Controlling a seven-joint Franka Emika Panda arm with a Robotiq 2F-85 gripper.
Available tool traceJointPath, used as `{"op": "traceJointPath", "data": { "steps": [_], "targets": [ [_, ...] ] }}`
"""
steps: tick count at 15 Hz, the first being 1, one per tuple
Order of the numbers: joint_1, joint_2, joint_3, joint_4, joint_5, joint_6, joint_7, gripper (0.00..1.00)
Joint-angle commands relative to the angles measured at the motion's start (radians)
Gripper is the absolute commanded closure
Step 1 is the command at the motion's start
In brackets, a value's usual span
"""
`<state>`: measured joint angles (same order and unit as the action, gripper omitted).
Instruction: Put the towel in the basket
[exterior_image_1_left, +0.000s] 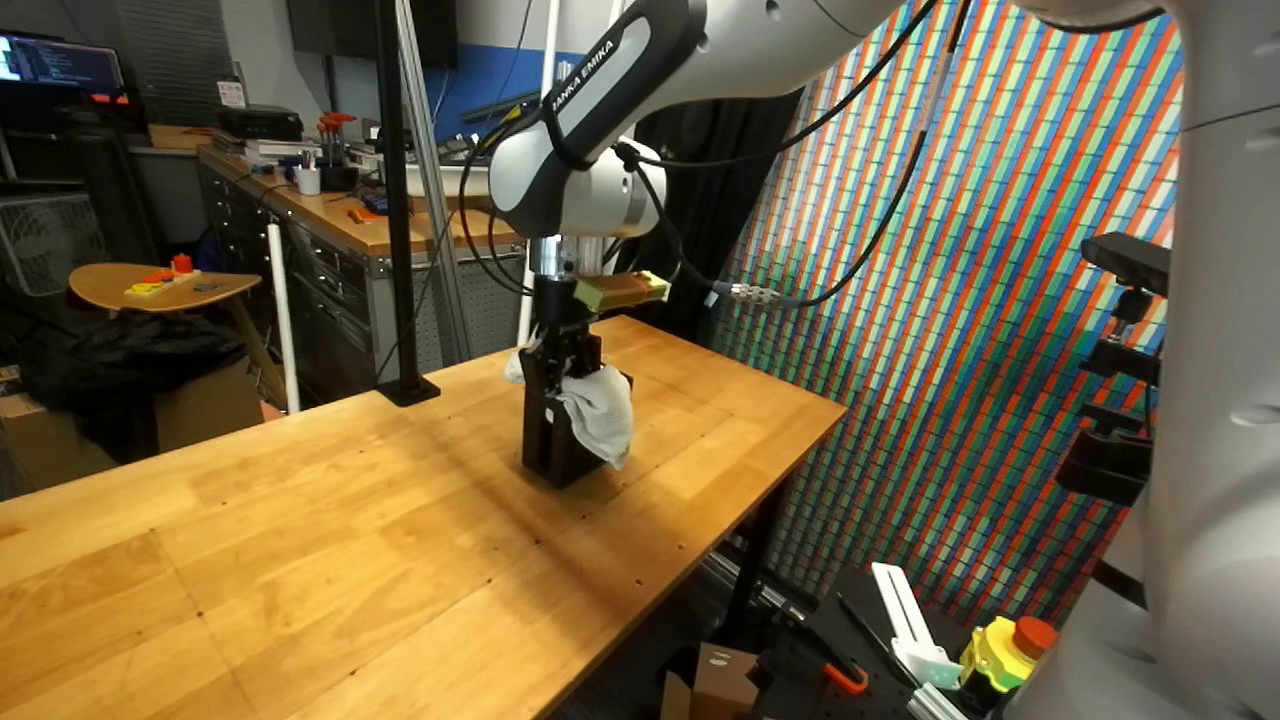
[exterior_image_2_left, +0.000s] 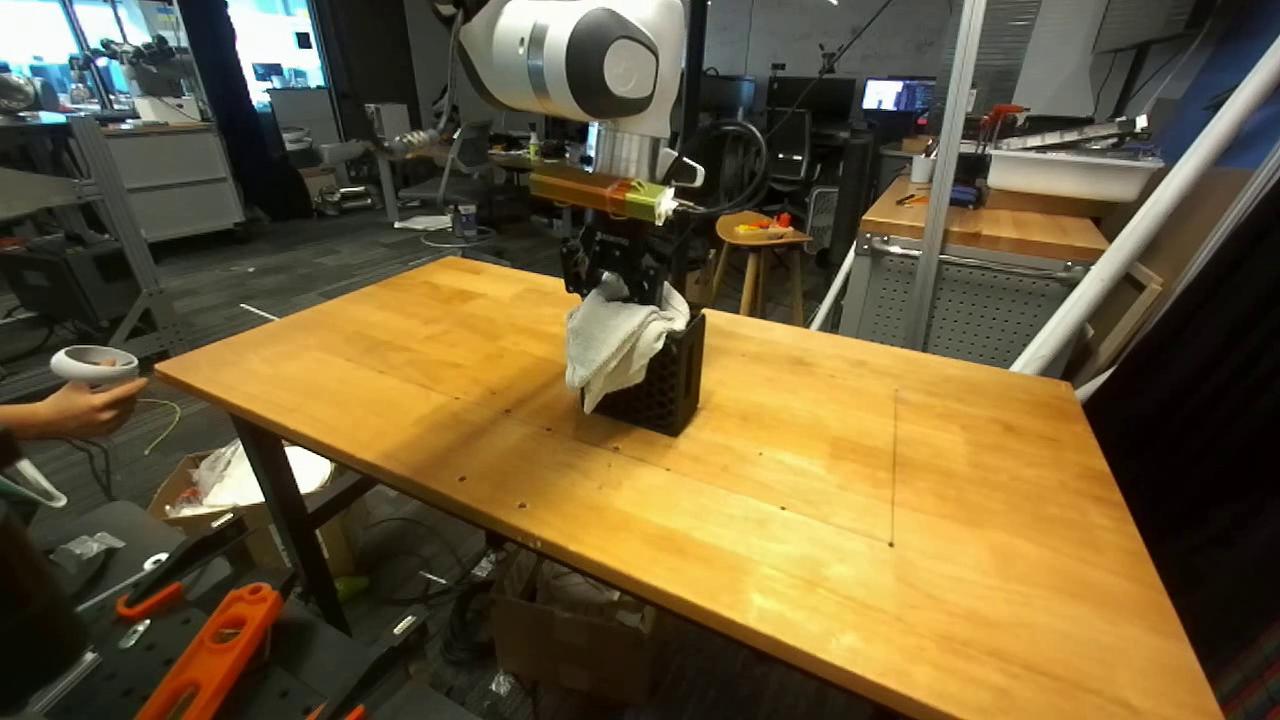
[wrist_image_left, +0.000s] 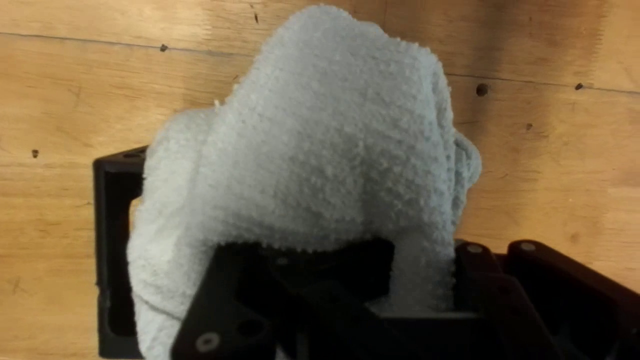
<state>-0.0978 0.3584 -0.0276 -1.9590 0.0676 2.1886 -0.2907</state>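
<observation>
The grey-white towel (exterior_image_1_left: 600, 412) is draped over the top of the black basket (exterior_image_1_left: 546, 440) and hangs down outside one side of it. In an exterior view the towel (exterior_image_2_left: 618, 345) also covers much of the perforated basket (exterior_image_2_left: 686, 375). In the wrist view the towel (wrist_image_left: 330, 130) fills the middle, and the basket's rim (wrist_image_left: 100, 250) shows at the left. My gripper (exterior_image_1_left: 556, 372) is right above the basket, pointing down. The gripper (wrist_image_left: 422, 272) has towel cloth filling the gap between its fingers and appears shut on it. The basket's inside is mostly hidden.
The basket stands on the wooden table (exterior_image_1_left: 330, 520). A black post base (exterior_image_1_left: 408, 390) is fixed at the table's edge. In an exterior view a person's hand (exterior_image_2_left: 85, 408) holds a white controller beyond the table's corner.
</observation>
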Motion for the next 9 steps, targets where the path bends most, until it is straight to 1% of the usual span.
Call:
{"op": "traceJointPath", "data": {
  "steps": [1,6,9],
  "targets": [
    [-0.014,0.007,0.038,-0.024,0.045,0.011,-0.058,0.92],
    [-0.022,-0.005,0.061,-0.051,0.095,0.015,-0.106,0.92],
    [-0.032,-0.026,0.050,-0.059,0.097,0.012,-0.126,0.92]
  ]
}}
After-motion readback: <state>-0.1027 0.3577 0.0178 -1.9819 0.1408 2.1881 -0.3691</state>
